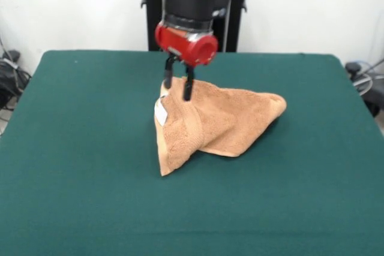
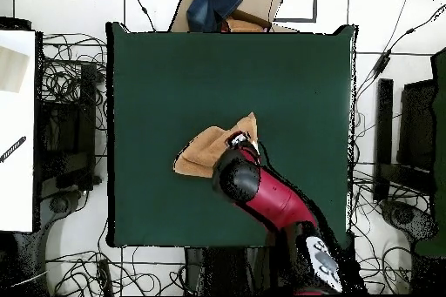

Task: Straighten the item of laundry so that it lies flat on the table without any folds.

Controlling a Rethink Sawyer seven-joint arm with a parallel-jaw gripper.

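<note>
Nearest the camera, towel (image 1: 207, 125) lies bunched and folded mid-table (image 1: 78, 166) (label showing), gripper (image 1: 179, 86) open at its raised far corner; unfolding under way, outward drag needed next.

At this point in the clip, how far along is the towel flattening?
Nothing looks finished: the towel sits bunched and folded over itself on the table, with one part raised higher. In hand: the gripper is at that raised part by the white label, its fingers open at the cloth. Left to do: pulling the folds out until it lies flat.
</note>
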